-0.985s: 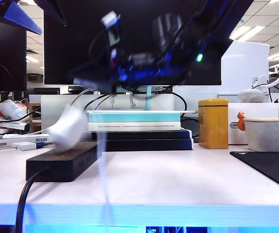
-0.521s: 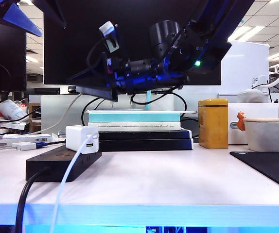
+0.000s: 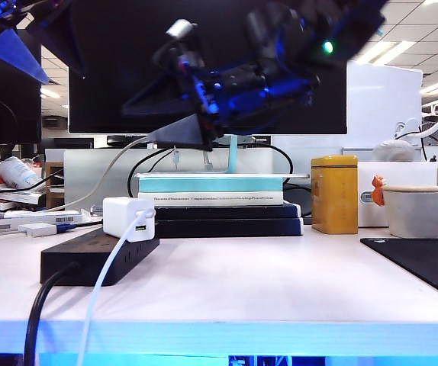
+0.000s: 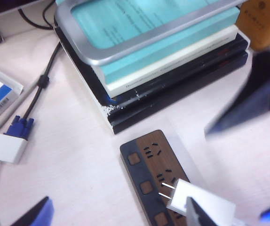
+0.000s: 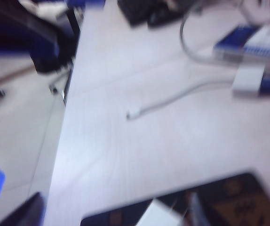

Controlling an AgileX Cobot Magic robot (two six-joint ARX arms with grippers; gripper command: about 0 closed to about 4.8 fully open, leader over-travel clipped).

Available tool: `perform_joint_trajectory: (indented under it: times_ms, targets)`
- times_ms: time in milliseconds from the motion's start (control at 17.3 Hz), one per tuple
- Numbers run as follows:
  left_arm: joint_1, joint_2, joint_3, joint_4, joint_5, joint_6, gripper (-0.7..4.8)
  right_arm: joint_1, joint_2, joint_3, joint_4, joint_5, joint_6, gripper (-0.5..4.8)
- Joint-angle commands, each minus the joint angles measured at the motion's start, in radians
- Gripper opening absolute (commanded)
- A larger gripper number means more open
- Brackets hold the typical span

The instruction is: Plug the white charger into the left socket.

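Your charger point(image 3: 128, 219) lies on top of the black strip point(image 3: 97, 255) around its middle, and nothing grips it; in the left wrist view its prongs point(image 4: 167, 190) lie bare across the strip's wooden face, not in a socket point(image 4: 149, 151). Its cable point(image 3: 104, 286) droops over the desk point(image 3: 280, 282) edge. Your right hand point(image 3: 177, 133) hangs above the charger, jaws spread and empty. Your left hand point(image 3: 17, 49) sits high at the left, also spread wide and empty.

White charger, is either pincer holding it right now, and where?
Nothing is held. The white charger lies free on the power strip; the right pincer hangs above it, and the left pincer's tips show high at the left.
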Motion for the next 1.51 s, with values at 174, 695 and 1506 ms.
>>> perform_joint_trajectory:
  times_ms: [174, 695, 1506]
  targets:
    - [0.002, -0.005, 0.003, 0.025, -0.003, 0.000, 3.72, 0.083, -0.035, 0.000, -0.304, 0.305, -0.097, 3.92]
    - [0.001, -0.005, 0.003, 0.021, -0.002, -0.004, 3.72, 0.219, -0.032, 0.000, -0.329, 0.682, -0.161, 3.91]
    - [0.001, -0.018, 0.004, -0.003, -0.114, -0.011, 3.72, 0.219, 0.013, 0.000, -0.278, 0.674, -0.126, 3.53]
